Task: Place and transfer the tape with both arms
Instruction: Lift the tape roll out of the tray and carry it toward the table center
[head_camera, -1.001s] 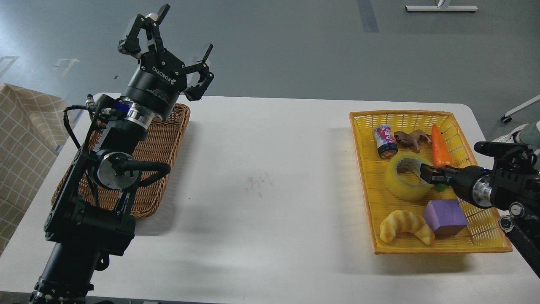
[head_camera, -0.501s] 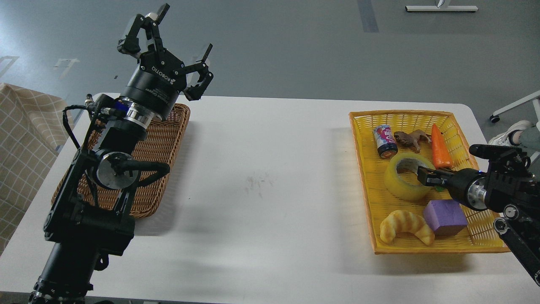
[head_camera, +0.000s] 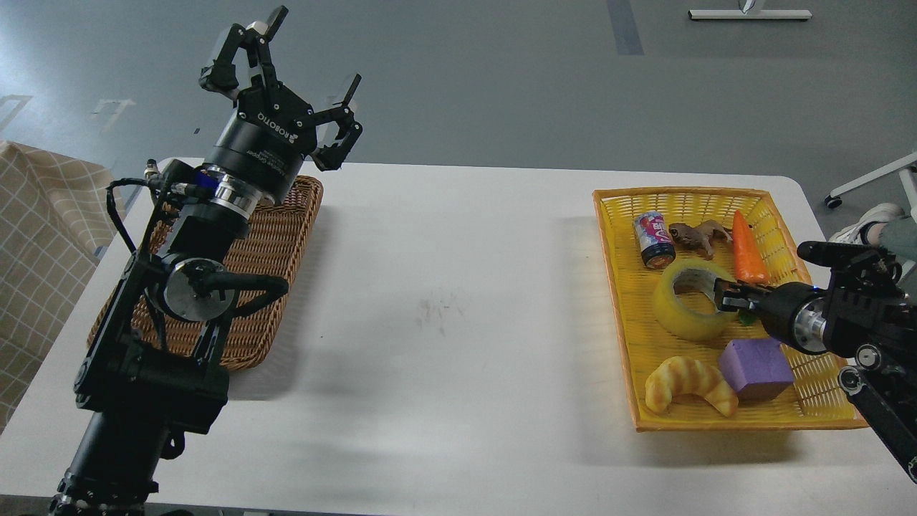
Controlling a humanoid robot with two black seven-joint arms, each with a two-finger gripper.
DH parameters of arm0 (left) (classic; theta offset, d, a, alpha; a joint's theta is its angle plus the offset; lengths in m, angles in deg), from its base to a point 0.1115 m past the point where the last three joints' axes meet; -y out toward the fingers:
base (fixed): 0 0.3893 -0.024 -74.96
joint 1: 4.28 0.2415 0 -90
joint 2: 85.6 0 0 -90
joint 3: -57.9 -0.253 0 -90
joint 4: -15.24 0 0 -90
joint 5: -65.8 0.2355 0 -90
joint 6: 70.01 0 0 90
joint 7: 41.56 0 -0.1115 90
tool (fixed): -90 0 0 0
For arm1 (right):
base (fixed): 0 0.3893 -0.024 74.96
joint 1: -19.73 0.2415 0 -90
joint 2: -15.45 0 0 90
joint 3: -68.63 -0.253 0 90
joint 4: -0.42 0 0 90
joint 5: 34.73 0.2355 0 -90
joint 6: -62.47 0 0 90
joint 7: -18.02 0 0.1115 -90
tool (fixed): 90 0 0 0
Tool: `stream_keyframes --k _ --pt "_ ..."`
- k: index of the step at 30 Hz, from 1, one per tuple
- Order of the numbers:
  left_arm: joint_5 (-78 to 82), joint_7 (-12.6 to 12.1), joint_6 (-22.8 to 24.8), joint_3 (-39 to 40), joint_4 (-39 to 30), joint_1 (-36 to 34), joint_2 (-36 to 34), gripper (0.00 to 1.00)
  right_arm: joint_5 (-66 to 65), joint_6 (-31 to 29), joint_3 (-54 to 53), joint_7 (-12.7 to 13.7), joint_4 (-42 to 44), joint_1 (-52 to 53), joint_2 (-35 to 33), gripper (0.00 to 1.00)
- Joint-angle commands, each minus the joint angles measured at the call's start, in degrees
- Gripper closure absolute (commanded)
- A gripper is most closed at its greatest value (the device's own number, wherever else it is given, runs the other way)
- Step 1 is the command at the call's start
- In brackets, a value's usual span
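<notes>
Head view shows a white counter carrying two baskets: a brown wicker basket at the left and a yellow basket at the right. Left arm rises over the wicker basket, its end effector raised above the counter's far edge with fingers spread apart, holding nothing. Right arm reaches in from the right edge; its end effector sits at the tape's near rim, seen dark and end-on, so its state cannot be told. Tape lies in the yellow basket's middle, between a can, frog and carrot behind and a croissant and purple cube in front
</notes>
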Motion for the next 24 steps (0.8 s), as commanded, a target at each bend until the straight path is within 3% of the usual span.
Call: stream_keyframes --k 1,14,24 --pt "-0.1 0.0 0.0 0.0 0.0 0.0 -0.1 0.02 0.0 0.0 0.1 -0.1 -0.1 0.0 0.0 0.71" --pt "-0.1 0.0 -0.1 0.0 0.0 0.1 0.0 0.02 0.8 0.0 -0.5 -0.7 -1.8 -0.1 -0.9 0.77" --pt "-0.1 0.0 -0.1 0.0 0.0 0.3 0.0 0.02 5.6 0.0 -3.7 -1.0 -8.2 1.2 -6.2 0.77"
